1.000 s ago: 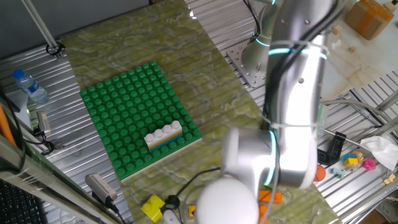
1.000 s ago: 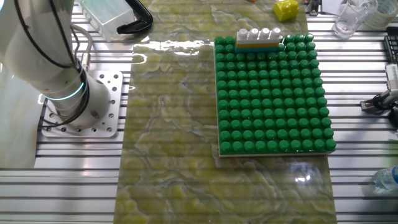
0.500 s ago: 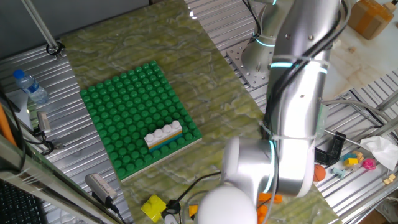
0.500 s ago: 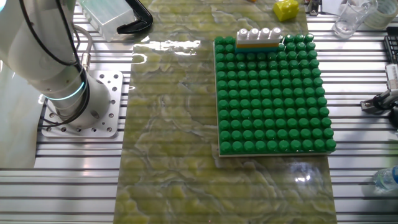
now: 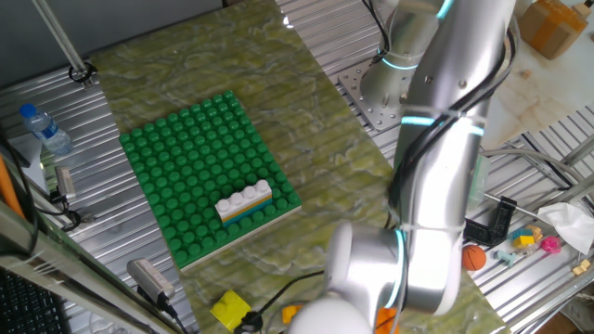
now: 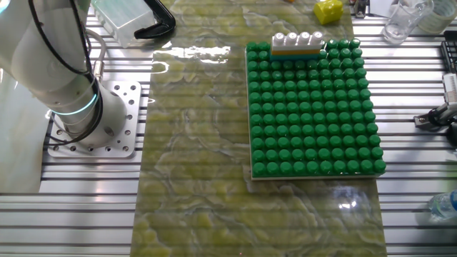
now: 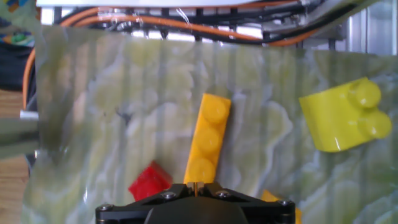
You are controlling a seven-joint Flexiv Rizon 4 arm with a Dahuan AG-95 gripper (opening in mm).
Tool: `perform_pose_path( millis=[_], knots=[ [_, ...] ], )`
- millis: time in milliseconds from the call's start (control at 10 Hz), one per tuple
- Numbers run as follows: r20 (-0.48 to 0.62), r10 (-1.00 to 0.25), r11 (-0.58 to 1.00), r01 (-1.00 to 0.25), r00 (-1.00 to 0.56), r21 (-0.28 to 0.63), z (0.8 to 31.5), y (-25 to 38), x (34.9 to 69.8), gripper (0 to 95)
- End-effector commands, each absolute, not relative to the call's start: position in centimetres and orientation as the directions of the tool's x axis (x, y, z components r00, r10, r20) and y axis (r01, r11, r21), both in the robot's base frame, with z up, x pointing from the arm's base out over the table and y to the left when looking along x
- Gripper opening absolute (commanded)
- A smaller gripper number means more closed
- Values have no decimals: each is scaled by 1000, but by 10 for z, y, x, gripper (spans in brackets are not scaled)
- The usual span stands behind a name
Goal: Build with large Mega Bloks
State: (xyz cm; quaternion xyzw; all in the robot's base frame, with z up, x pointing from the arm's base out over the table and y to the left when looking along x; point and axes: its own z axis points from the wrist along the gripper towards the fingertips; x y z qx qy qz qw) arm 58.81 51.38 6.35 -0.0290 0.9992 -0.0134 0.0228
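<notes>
Over the last second my arm (image 5: 436, 186) has swung lower, away from the green baseplate (image 5: 200, 172) and its white-topped stack (image 5: 244, 200), toward the loose bricks. My gripper (image 7: 194, 198) now hangs over the orange three-stud brick (image 7: 208, 142); its fingers are closed. The yellow brick (image 7: 344, 115) lies right of the orange one. Judgement: pick-up is next.

Glossy plastic green baseplate (image 6: 312, 107) lies on a shiny marbled mat (image 6: 193, 143).
</notes>
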Motion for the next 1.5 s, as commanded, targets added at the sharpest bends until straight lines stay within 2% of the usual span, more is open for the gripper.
perform_pose_path(
  millis=[100,200,400,500,1500],
  knots=[
    [-77,-65,998,-64,-995,-11,62,506,592,380],
    [-85,-63,998,-62,-994,-15,57,503,595,570],
    [-95,-36,999,-36,-995,2,53,501,596,570],
    [-97,-27,1000,-28,-995,5,51,501,597,760],
    [-97,-26,1000,-26,-995,-9,40,506,602,760]
  ],
)
